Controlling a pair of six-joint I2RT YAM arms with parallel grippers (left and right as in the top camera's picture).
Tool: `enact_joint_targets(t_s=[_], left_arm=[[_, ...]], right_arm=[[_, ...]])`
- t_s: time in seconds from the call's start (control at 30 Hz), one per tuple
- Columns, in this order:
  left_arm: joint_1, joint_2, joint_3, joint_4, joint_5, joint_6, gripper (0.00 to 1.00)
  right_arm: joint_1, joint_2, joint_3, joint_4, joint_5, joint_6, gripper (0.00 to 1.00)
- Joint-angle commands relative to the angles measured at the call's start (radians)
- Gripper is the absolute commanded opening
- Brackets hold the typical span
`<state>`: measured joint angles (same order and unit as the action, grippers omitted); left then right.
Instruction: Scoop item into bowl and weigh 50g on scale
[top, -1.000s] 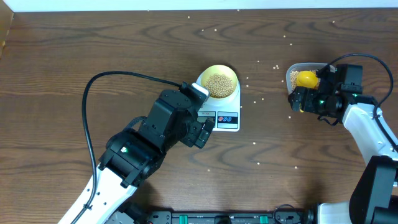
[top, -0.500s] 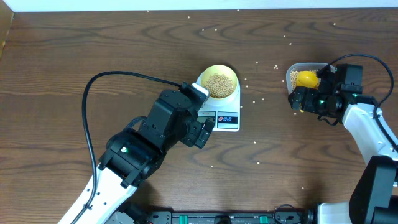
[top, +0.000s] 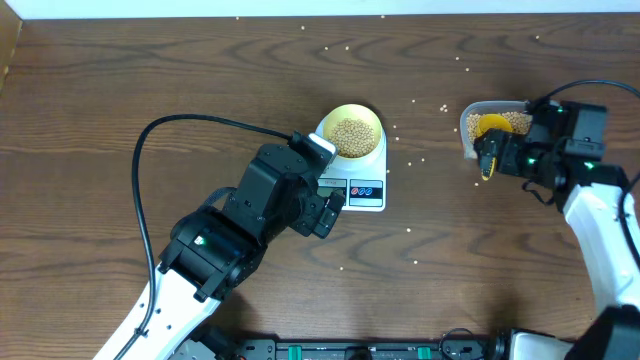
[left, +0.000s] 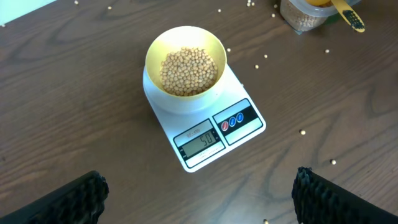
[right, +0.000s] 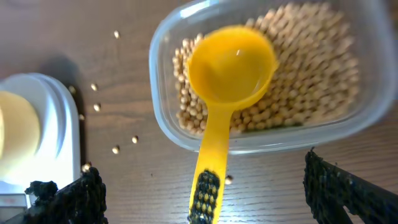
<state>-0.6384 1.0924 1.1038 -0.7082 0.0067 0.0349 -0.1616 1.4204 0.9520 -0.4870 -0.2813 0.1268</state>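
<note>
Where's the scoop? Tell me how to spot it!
On the brown wooden table, find the clear plastic tub of beans at the right side, away from the white scale. The scoop lies in it, handle poking over the rim. It is bright yellow with a black-tipped handle, unlike the paler yellow bowl on the scale.

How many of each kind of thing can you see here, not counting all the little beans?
Pale-yellow round bowl: 1
White digital kitchen scale: 1
Clear plastic tub: 1
Bright yellow plastic scoop: 1
Black robot grippers: 2, the left gripper and the right gripper
Total: 6
</note>
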Motion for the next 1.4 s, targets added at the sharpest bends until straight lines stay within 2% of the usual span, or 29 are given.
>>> enact_joint_targets(t_s=[0.0,0.3,1.37], left_arm=[[0.004,0.005,0.000,-0.003,0.009,0.017,0.97],[0.004,0.005,0.000,-0.003,0.009,0.017,0.97],[0.004,0.005,0.000,-0.003,0.009,0.017,0.97]], right_arm=[[-0.020,-0.046,0.000,-0.003,0.008,0.015,0.99],[-0.027,-0.106,0.000,-0.003,0.043,0.014,0.99],[-0.027,-0.107,0.000,-0.004,0.043,0.015,0.99]])
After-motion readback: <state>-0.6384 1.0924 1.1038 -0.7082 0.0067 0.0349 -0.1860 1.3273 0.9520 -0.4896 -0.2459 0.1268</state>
